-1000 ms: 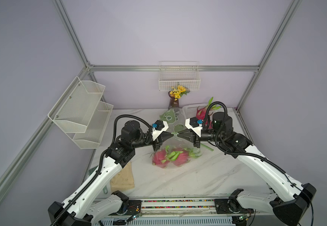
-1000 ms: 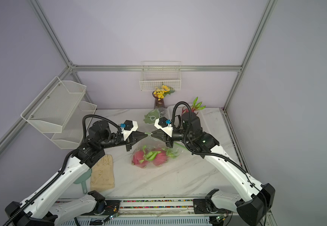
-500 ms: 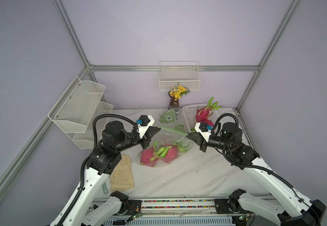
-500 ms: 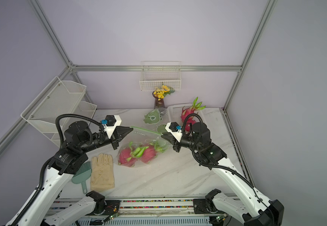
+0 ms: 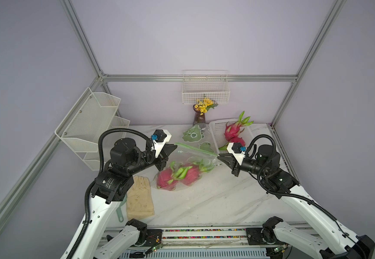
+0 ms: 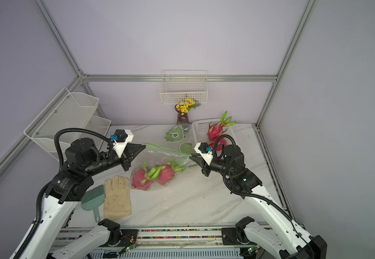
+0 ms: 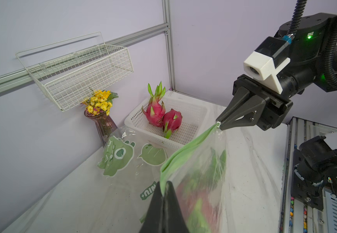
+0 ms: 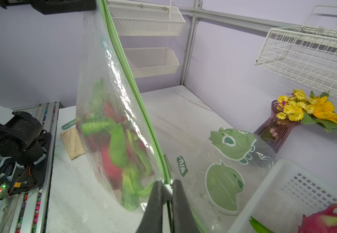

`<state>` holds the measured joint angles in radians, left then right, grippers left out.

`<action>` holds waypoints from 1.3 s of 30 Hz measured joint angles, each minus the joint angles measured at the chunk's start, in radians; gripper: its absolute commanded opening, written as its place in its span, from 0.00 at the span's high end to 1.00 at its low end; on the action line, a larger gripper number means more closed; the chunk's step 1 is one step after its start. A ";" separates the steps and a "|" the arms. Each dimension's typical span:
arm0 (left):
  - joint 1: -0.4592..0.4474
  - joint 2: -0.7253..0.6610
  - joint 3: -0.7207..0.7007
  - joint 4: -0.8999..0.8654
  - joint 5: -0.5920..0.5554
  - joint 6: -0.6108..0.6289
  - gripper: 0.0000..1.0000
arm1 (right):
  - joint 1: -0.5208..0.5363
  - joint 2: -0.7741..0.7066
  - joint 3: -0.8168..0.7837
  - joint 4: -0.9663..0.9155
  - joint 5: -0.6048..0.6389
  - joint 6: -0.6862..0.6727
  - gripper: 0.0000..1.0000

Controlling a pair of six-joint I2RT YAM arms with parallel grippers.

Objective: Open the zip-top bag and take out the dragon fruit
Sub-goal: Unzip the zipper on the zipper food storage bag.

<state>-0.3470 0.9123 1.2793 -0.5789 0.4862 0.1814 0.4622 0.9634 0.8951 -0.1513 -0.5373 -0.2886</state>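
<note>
In both top views the left fingers (image 5: pixel 170 149) and right fingers (image 5: pixel 224 159) are clamped on opposite ends of the zip-top bag (image 5: pixel 190 157), its green seal (image 5: pixel 195 148) taut between them. The dragon fruit (image 5: pixel 177 177) sags inside, below and between them. Left wrist view: the seal runs from near fingers to far ones. Right wrist view: the fruit blurs behind film beside the fingers.

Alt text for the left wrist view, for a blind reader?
Two black grippers hold a clear plastic zip-top bag taut by the ends of its green zip strip: the left gripper in the foreground, the right gripper opposite. Blurred magenta dragon fruit shows inside; two more dragon fruits sit in a white perforated plastic basket behind.
</note>
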 measured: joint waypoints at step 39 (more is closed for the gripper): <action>-0.043 0.072 -0.398 0.439 0.239 -0.326 0.98 | -0.024 -0.058 0.036 -0.041 -0.108 0.041 1.00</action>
<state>-0.3897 0.9840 0.8810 -0.1402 0.7254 -0.1448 0.4385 0.9051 0.9314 -0.1925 -0.6453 -0.2478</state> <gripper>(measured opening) 0.047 0.103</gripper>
